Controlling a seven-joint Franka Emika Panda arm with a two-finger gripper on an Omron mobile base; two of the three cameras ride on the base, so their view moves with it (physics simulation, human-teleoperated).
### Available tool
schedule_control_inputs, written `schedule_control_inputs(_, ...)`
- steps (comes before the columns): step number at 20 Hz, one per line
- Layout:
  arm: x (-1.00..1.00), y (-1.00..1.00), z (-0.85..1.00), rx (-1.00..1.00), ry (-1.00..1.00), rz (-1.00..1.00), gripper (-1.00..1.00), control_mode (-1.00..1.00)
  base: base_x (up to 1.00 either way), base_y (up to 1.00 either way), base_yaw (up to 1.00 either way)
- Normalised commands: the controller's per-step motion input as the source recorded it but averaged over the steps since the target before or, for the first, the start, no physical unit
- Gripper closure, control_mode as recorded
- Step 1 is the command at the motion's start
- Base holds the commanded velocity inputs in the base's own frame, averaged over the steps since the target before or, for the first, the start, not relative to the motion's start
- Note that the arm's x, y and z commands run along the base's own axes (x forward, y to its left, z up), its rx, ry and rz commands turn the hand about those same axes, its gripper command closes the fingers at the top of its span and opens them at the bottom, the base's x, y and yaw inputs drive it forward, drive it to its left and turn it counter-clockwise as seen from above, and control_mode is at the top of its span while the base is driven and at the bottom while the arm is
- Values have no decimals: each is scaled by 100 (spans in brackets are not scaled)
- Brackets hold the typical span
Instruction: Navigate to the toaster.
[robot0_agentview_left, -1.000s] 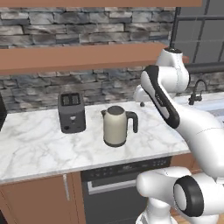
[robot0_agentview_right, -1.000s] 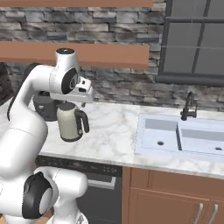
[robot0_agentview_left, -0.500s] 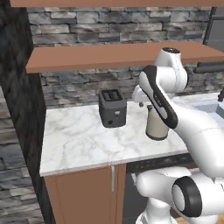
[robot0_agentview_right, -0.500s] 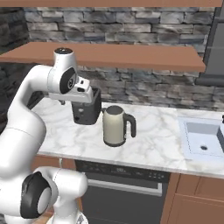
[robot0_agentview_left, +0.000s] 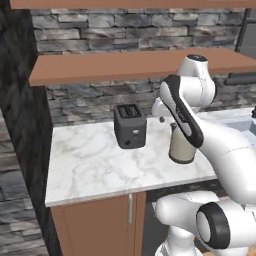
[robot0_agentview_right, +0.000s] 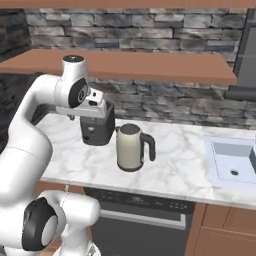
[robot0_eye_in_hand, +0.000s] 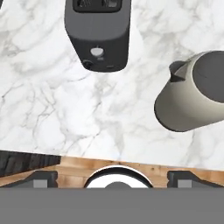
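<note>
Fingers (robot0_eye_in_hand: 112, 177) spread, empty, above toaster (robot0_eye_in_hand: 98, 33) and kettle (robot0_eye_in_hand: 192, 94); no legible labels.

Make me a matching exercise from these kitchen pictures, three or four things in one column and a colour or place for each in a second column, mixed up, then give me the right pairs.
Things:
1. toaster
2. kettle
3. sink
4. shelf

Descriptions:
A. brown wood, mounted on the stone wall above the counter
B. beige body with a dark handle, standing on the marble counter
C. dark boxy body with two slots on top
D. white basin set into the counter, far right of the right base view

Pairs: 1-C, 2-B, 3-D, 4-A
</note>
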Motion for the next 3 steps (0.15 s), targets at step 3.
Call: schedule_control_inputs(3,0,0,0,0,0,0,-100,100,40,17,0)
